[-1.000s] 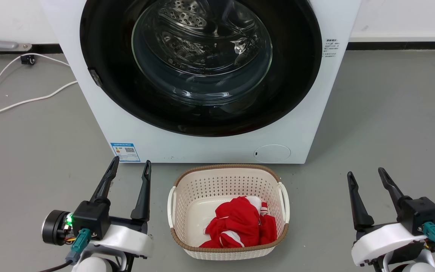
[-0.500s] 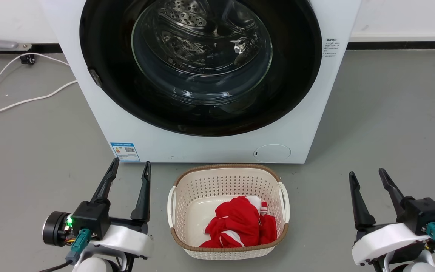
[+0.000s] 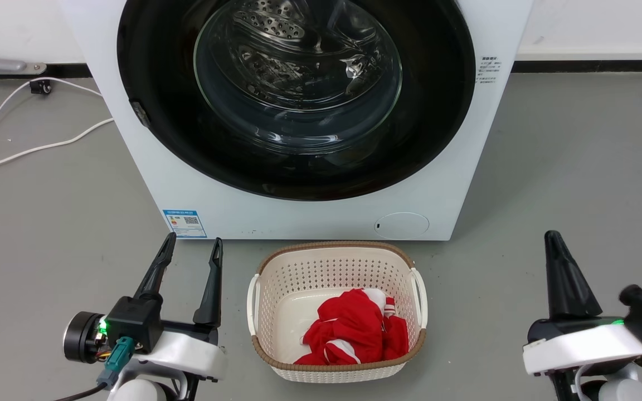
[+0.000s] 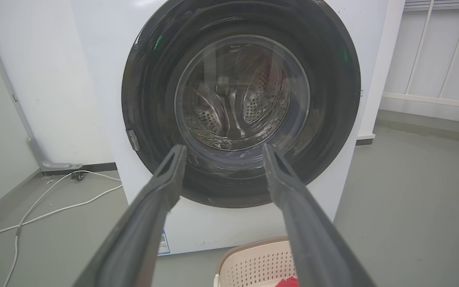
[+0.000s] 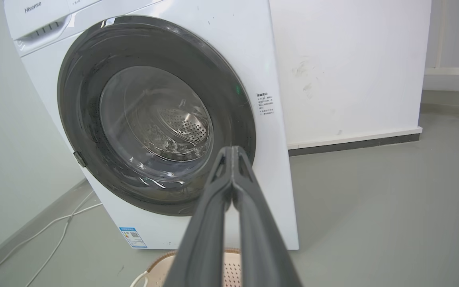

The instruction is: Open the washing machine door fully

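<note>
1. We are facing the washing machine door [image 3: 297,83], which is sitting shut and flush in the white machine front [image 3: 310,214] at 12 o'clock in the head view. No gap is showing around its rim.
2. We are holding the left gripper [image 3: 194,240] low at 7 o'clock. Its fingers are spread apart, gripping nothing, and pointing at the door from well short of it.
3. We are carrying the right gripper [image 3: 554,239] at 5 o'clock with its fingers pressed together, tips meeting on nothing. It too is well apart from the machine.
4. We are judging the door to be heavy and stiff. Its glossy black ring and bulging glass window [image 3: 298,111] are looking slippery, offering no purchase on the face, and the glass is not something to knock.
5. We are taking the small grey tab [image 3: 140,114] at 9 o'clock on the door rim as the likely place to hold. No hinge is showing, so we are presuming it sits at 3 o'clock. Hooking a finger behind that edge and pulling along an arc seems the way.
6. We are minding the basket [image 3: 333,245] with its red cloth [image 3: 354,331], which is standing on the floor at 6 o'clock, just before the machine. It is crowding the arm's path.
</note>
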Motion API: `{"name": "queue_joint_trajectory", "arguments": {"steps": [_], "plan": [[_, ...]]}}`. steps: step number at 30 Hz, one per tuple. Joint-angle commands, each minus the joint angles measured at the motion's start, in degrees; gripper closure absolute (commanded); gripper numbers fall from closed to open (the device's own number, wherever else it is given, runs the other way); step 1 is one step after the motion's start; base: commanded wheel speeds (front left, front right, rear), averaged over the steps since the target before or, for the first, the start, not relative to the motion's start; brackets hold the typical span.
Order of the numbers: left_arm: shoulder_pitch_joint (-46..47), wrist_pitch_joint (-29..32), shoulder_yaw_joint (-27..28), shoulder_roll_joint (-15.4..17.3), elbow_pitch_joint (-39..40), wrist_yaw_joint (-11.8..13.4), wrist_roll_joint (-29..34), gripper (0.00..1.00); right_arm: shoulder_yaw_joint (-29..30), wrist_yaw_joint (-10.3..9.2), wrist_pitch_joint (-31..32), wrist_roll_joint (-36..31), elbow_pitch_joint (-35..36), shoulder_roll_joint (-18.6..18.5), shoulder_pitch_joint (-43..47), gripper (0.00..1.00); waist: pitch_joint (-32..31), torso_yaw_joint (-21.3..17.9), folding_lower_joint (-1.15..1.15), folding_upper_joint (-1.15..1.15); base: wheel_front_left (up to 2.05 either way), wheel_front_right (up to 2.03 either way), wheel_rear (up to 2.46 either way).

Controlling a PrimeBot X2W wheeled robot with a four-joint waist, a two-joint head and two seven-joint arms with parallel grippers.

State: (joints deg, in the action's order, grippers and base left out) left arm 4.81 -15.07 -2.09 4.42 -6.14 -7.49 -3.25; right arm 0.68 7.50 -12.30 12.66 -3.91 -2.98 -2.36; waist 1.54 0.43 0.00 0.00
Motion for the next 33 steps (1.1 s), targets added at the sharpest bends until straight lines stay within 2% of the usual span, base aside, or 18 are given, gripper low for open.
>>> {"name": "queue_joint_trajectory", "arguments": {"steps": [1, 2, 3, 4, 5, 9, 10, 15, 17, 21, 26, 33], "plan": [[0.38, -0.15, -0.07, -0.1, -0.09, -0.01, -0.03, 0.0, -0.14, -0.02, -1.11, 5.2, 0.1, 0.19, -0.66, 1.0, -0.01, 0.02, 0.0, 0.0, 0.0, 0.0, 0.0], [0.42, -0.15, -0.07, -0.07, -0.09, -0.01, -0.03, 0.0, -0.24, -0.02, -1.56, 9.42, -0.14, 0.19, -0.83, 1.0, 0.01, 0.03, 0.0, 0.0, 0.0, 0.0, 0.0], [0.42, -0.15, -0.07, -0.07, -0.09, -0.01, -0.03, 0.0, -0.24, -0.02, -1.56, 9.42, -0.14, 0.19, -0.83, 1.0, 0.01, 0.03, 0.0, 0.0, 0.0, 0.0, 0.0], [0.5, -0.15, -0.05, -0.02, -0.09, -0.01, -0.03, 0.0, -0.53, -0.02, -2.2, 17.45, -0.51, 0.19, -1.36, 1.0, 0.08, 0.0, 0.0, 0.0, 0.0, 0.0, 0.0], [0.56, -0.15, 0.01, 0.0, -0.11, -0.01, -0.04, 0.0, -0.67, -0.02, -2.42, 21.33, -0.7, 0.19, -1.67, 1.0, 0.12, -0.02, 0.0, 0.0, 0.0, 0.0, 0.0], [0.92, -0.15, 0.14, -0.02, -0.11, -0.01, -0.12, 0.0, -1.08, -0.02, -2.81, 34.53, -1.57, 0.19, -3.27, 1.0, 0.47, -0.06, 0.0, 0.0, 0.0, 0.0, 0.0], [0.92, -0.15, 0.14, -0.02, -0.11, -0.01, -0.12, 0.0, -1.08, -0.02, -2.81, 34.53, -1.57, 0.19, -3.27, 1.0, 0.47, -0.06, 0.0, 0.0, 0.0, 0.0, 0.0], [1.4, -0.15, 0.76, -0.13, 0.49, -0.01, -0.34, 0.0, -0.18, -0.02, -2.86, 52.96, -2.92, 0.18, -7.08, 1.0, 1.66, -0.38, 0.0, 0.0, 0.0, 0.0, 0.0], [1.45, -0.15, 1.07, -0.19, 0.8, -0.01, -0.36, 0.0, 0.38, -0.01, -2.86, 58.41, -3.79, 0.18, -9.21, 1.0, 2.39, -0.48, 0.0, 0.0, 0.0, 0.0, 0.0], [2.42, -0.15, 1.35, -0.16, 1.35, -0.01, -0.38, 0.0, 2.14, -0.01, -2.37, 65.62, -6.54, 0.14, -15.09, 1.0, 4.23, -0.69, 0.0, 0.0, 0.0, 0.0, 0.0], [3.88, -0.15, 1.14, 0.47, 1.88, 0.0, -0.48, 0.0, 5.02, -0.01, 2.51, 71.85, -12.12, -1.19, -25.28, 1.0, 7.28, -0.9, 0.0, 0.0, 0.0, 0.0, 0.0], [6.75, -0.15, 0.49, 1.14, 2.42, -0.01, -0.86, 0.0, 3.73, -0.01, 11.61, 72.36, -23.75, -6.64, -42.16, 1.0, 11.47, -0.86, 0.0, 0.0, 0.0, 0.0, 0.0]]}}
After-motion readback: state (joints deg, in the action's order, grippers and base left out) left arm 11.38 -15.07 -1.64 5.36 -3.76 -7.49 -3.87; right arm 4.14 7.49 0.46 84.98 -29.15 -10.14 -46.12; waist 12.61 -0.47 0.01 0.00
